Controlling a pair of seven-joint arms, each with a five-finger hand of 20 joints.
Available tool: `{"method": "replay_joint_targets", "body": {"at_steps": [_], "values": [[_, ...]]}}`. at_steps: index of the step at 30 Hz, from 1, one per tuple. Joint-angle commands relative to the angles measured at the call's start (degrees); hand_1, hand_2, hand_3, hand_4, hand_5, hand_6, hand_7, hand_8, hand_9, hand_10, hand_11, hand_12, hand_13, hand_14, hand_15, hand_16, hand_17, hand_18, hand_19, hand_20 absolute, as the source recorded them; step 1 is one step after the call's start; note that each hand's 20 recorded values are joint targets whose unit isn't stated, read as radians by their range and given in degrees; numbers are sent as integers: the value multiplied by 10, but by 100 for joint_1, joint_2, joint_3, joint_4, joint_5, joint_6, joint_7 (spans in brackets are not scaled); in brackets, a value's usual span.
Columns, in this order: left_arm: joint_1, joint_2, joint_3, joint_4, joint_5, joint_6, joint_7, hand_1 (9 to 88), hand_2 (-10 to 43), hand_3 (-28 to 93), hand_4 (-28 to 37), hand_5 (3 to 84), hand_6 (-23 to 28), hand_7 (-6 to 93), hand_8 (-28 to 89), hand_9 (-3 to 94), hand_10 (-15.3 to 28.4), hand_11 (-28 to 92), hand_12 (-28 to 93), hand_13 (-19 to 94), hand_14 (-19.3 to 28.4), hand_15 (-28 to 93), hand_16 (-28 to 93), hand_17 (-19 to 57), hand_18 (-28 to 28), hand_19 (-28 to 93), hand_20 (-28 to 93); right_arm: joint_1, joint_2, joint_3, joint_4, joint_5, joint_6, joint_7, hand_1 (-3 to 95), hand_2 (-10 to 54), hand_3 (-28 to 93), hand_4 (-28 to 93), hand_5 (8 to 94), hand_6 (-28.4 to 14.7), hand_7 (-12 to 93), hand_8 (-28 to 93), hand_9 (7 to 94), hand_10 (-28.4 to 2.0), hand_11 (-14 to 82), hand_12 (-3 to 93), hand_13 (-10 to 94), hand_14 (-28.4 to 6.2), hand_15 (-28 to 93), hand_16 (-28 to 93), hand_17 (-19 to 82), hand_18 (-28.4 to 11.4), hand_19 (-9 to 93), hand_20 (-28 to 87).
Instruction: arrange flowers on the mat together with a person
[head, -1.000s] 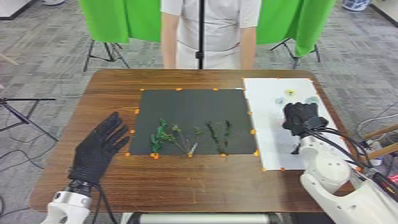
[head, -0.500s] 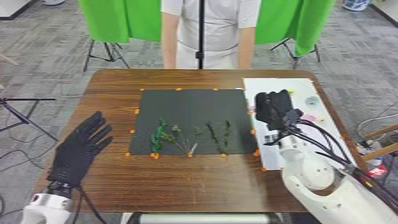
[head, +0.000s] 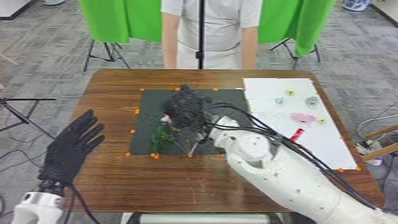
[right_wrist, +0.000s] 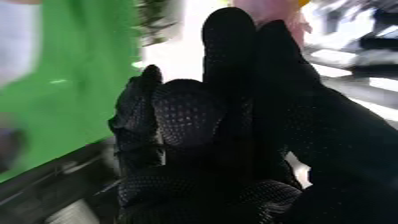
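In the head view my right hand (head: 186, 111) is over the middle-left of the dark mat (head: 147, 107), above the stems. A green leafy stem (head: 159, 140) lies low on the mat; the hand and arm cover other stems. In the right wrist view, my right hand (right_wrist: 231, 65) has some fingers curled, with a pink flower (right_wrist: 271, 9) beyond its fingertips. In the head view my left hand (head: 71, 150) is open, fingers straight, over the table left of the mat.
On the white sheet (head: 266, 90) lie a yellow flower (head: 290, 92), pale blue flowers and a pink flower (head: 303, 117). A person stands across the wooden table (head: 191, 187). My right arm crosses the sheet's near part.
My right hand has swung left from the white sheet to over the dark mat. My left hand has shifted slightly left and nearer the table's edge.
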Motion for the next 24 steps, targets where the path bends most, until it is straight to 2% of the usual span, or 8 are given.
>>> {"method": "replay_joint_targets", "body": {"at_steps": [1,2,6,8,12,15,19,24], "values": [[-130,88,144,72,-6,85,3,255,-52,689,-236,297,30,132,-74,206,100,110,193,170,121,125,72,-118,212,383,99,357,-658,-531,407,-314,46,-170,508,-95,800,-283,706,26,483,2,873,-53,200,502,749,-50,759,266,307,-194,833,443],[5,99,127,-31,1,89,37,255,-52,690,-236,296,29,132,-74,206,100,110,193,170,121,125,72,-118,212,382,98,316,-618,-609,306,-352,31,-49,508,-95,800,-283,707,26,482,0,873,-52,199,502,749,-50,760,265,308,-193,834,443],[-143,161,217,37,30,53,-71,254,-53,691,-236,295,29,133,-74,205,99,110,194,170,121,126,72,-118,212,383,99,287,-862,-688,668,-646,344,12,510,-95,795,-283,708,26,482,-5,874,-53,195,501,748,-50,763,263,320,-186,837,444],[-161,221,250,43,7,82,-39,255,-53,691,-236,293,29,132,-74,204,99,110,194,169,120,125,72,-118,212,383,99,258,-982,-660,772,-797,377,29,511,-95,793,-283,708,27,482,-5,874,-52,192,498,748,-50,765,262,321,-185,837,444],[-307,303,316,94,27,37,-110,256,-52,690,-236,293,29,133,-74,203,99,109,194,168,120,123,72,-118,212,383,99,279,-1164,-643,995,-994,443,169,512,-95,789,-283,701,27,482,2,871,-51,185,496,745,-49,767,263,320,-185,836,446],[-358,312,341,103,50,3,-147,255,-52,690,-236,292,29,133,-74,203,99,109,195,168,120,123,73,-118,212,383,98,256,-1234,-595,1083,-1155,347,213,512,-95,790,-283,696,27,480,2,868,-52,181,496,742,-49,768,263,317,-185,834,447],[-359,299,364,78,86,12,-115,256,-51,689,-235,292,29,134,-74,203,98,110,196,168,120,123,74,-118,212,382,98,244,-1256,-542,1045,-1289,35,88,512,-95,789,-283,696,27,479,-3,867,-54,177,492,740,-50,768,262,315,-184,831,448],[-464,299,411,125,86,-2,-179,257,-53,689,-235,292,29,134,-75,203,99,110,195,168,120,123,73,-118,212,382,99,238,-1326,-525,1024,-1425,-174,152,512,-95,784,-283,695,32,476,-10,865,-53,171,488,735,-51,769,262,312,-183,828,450]]}}
